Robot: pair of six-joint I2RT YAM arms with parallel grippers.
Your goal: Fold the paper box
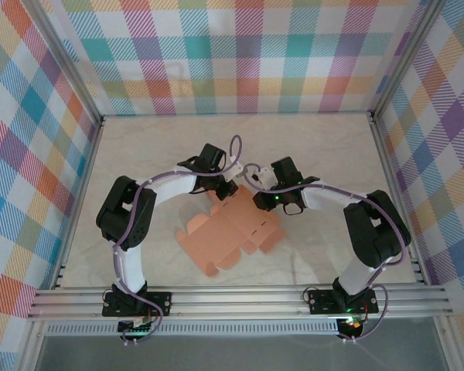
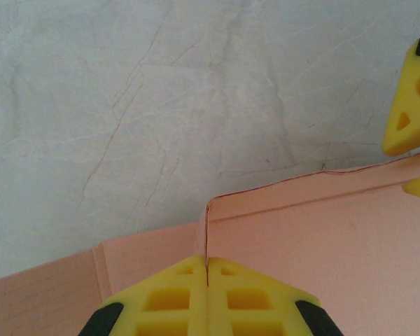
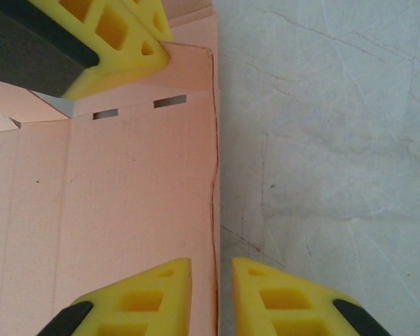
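Treating the paper box (image 1: pixel 232 236) as thin salmon card: very light, stiff only within a panel, floppy across the creases, easy to dent or tear at an edge. It will likely skate on the smooth desk (image 1: pixel 317 147) if pushed. It's mostly a flat cut-out sheet on the desk, spreading out behind and below both sets of fingers.

Left fingers (image 2: pixel 196 280): pressed together, with a raised flap edge pinched in the seam between them. The flap stands just ahead of the tips, and a wider panel runs off to their right.

Right fingers (image 3: pixel 182 276): a narrow gap, straddling one long edge of the sheet. The edge sits about midway between the two fingers. Can't tell if either pad touches card, so I wouldn't call it a grip.

Where to hold, my take: pinch an edge mid-length, close to a crease, not at a tab tip, since corners will curl. Squeeze lightly or it kinks.

Hard to make out:
- From above, both arms cover the sheet's far edge where the fingers work.
- Whether the edge between the right fingers is lifted or lying flat.
- Crease lines are faint. Two slots (image 3: pixel 169 101) lie ahead of the right fingers, but which tab mates with them is unclear.
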